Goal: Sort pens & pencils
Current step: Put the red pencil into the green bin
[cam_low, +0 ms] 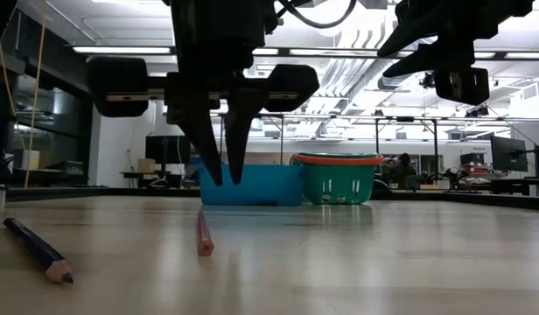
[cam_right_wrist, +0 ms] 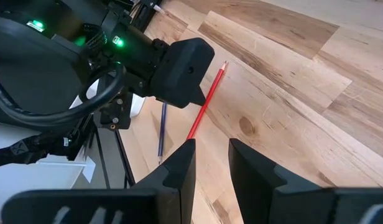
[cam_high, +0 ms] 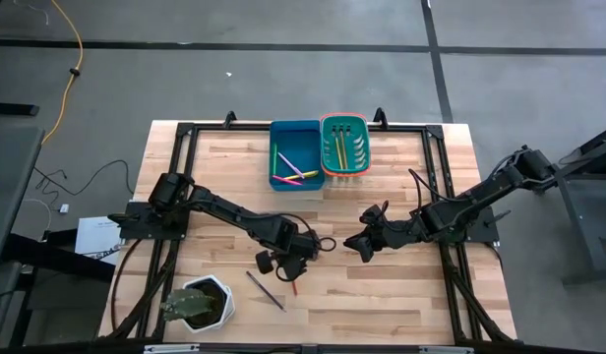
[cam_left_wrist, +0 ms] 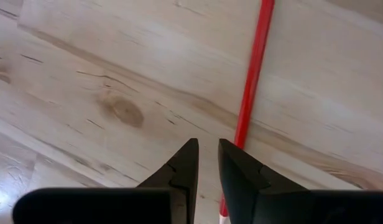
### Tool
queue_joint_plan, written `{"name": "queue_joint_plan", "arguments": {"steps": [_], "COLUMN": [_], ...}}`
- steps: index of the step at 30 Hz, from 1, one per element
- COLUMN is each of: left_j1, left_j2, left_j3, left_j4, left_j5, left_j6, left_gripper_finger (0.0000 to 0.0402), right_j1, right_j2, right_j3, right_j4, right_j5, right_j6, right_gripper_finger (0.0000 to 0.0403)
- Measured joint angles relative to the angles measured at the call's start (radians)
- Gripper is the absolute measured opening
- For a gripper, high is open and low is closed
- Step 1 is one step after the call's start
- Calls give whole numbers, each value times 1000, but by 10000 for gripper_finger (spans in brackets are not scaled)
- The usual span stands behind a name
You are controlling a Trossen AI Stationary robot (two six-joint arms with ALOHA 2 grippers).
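A thin red pencil [cam_left_wrist: 252, 74] lies flat on the wooden surface [cam_left_wrist: 117, 74].
The left end effector [cam_left_wrist: 207, 163] hangs above it, fingers narrow and empty; the right end effector [cam_right_wrist: 210, 163] waits nearby, narrow too.

A white pot [cam_high: 207, 303] holding a green plant sits at the table's near left corner. A yellow cable [cam_high: 69, 65] trails across the far-left floor.

You're looking at a light wooden table [cam_high: 382, 295] with a black frame. At its 12 o'clock edge sit a blue bin [cam_high: 295, 154] and, touching it, a green basket [cam_high: 344, 145]. Near centre lies a red pencil [cam_right_wrist: 206, 104]; toward 7 o'clock a dark purple pencil [cam_high: 266, 291], then a white pot [cam_high: 198, 304].
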Motion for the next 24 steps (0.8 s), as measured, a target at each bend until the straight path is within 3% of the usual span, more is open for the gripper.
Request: {"name": "queue_joint_plan", "arguments": {"steps": [9, 17, 24], "left_j1": [0, 0, 0], "left_j2": [0, 0, 0], "left_j3": [0, 0, 0], "left_j4": [1, -16, -23], "left_j5": [-15, 90, 110], "left_j6": [-1, 77, 130], "left_gripper_finger": [51, 51, 51], "right_j1": [0, 0, 0], "right_j2": [0, 0, 0], "right_j3": [0, 0, 0], "right_j4": [0, 0, 0], "right_j5": [0, 0, 0], "right_j6": [0, 8, 10], "right_gripper_finger": [87, 87, 87]}}
